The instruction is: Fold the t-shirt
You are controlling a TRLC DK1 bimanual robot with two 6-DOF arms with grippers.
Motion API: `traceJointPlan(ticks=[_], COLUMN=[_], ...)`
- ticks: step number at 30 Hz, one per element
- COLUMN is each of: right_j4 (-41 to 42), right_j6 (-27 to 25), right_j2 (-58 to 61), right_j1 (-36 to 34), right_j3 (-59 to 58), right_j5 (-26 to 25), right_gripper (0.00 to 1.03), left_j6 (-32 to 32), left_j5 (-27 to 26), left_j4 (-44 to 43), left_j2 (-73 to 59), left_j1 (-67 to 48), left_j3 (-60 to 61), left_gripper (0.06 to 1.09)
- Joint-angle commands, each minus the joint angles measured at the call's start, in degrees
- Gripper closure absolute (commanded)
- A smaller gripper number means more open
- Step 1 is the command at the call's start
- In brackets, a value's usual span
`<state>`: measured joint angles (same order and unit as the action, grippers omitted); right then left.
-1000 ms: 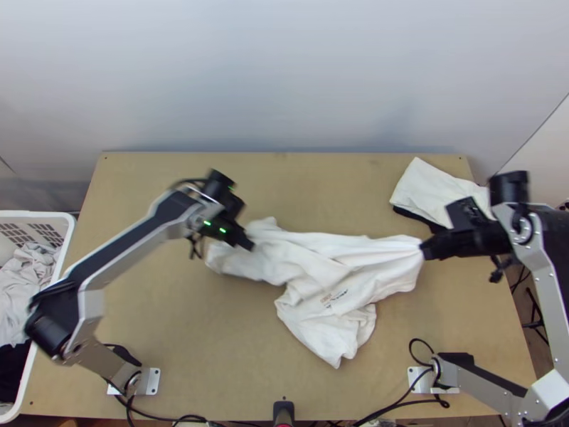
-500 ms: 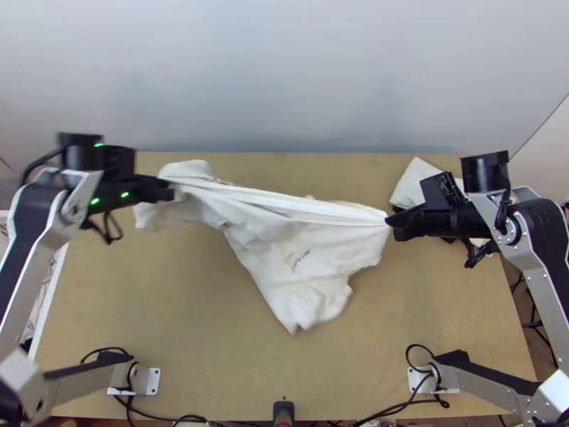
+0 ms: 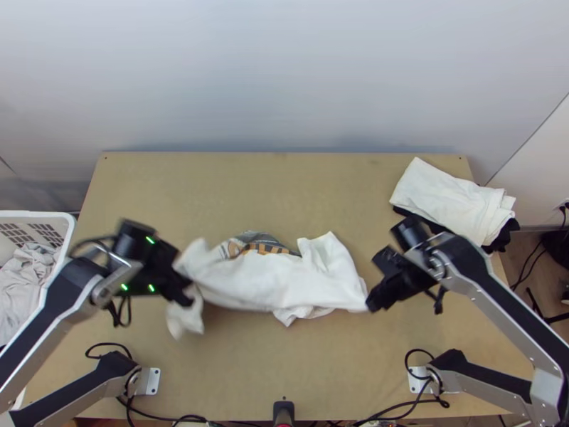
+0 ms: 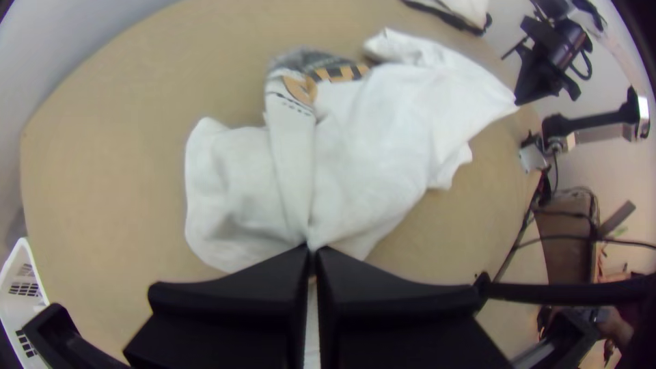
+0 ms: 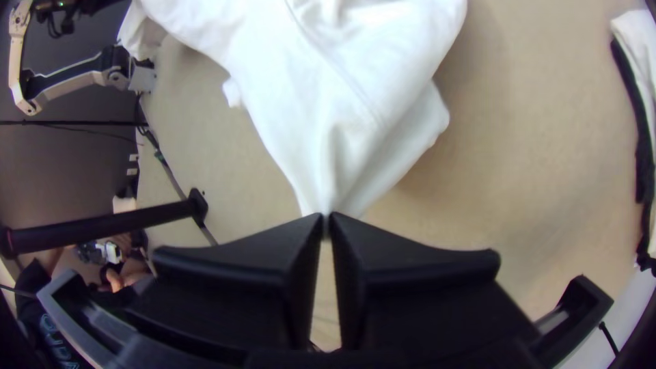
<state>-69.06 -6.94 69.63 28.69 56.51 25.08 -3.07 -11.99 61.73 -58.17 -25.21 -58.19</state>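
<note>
The t-shirt (image 3: 274,281) lies bunched across the middle of the table (image 3: 235,188), stretched loosely between the two grippers; the left gripper (image 3: 186,299) has its jaws clamped on a gathered part of it, and the right gripper (image 3: 373,306) has its jaws closed on a pinched corner, the cloth narrowing to a point between the fingertips. A broad band of wood lies between the shirt and the table's far edge, another between the shirt and the near edge; the right gripper is well apart from the folded white cloth (image 3: 448,203), which rests on black cloth (image 3: 502,238) near the far right corner; the laundry basket (image 3: 67,238) stands just beside the table's left edge, cut off by the border of the top view. A grey and orange print (image 3: 263,245) shows at the shirt's far side, partly covered by white fabric; the folds hide which part each gripper holds; the end hanging by the left gripper is blurred, though it seems to be the same shirt.
</note>
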Motion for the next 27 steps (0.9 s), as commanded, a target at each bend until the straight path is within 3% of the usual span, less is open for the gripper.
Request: traceJointPlan(ticks=[1,2,3,15,27], right_j4=[-0.6,-1.2,-1.9,-5.2,1.5], right_j6=[0.2,0.3,0.3,0.3,-0.3], right_j2=[2.5,3.1,3.5,1.2,17.8], right_j1=[4.1,4.1,4.0,-5.0,-4.5], right_j3=[-8.4,-8.2,-7.8,5.1,16.1], right_j5=[-0.8,-1.4,-1.9,-2.4,-2.4], right_gripper=[0.28,0.11,0.05,0.05,0.1], left_j6=[-1.1,-1.4,-1.6,-1.8,-1.9], left_j5=[-0.1,-0.1,0.0,0.7,1.4], left_j4=[1.5,1.5,1.5,2.4,1.9], left_j2=[0.2,-0.2,-0.3,6.1,6.5], left_j1=[-11.2,-11.2,-11.2,-10.5,-8.0], left_j3=[8.8,8.8,8.8,13.7,14.4], left_gripper=[1.04,1.04,1.04,1.02,1.02])
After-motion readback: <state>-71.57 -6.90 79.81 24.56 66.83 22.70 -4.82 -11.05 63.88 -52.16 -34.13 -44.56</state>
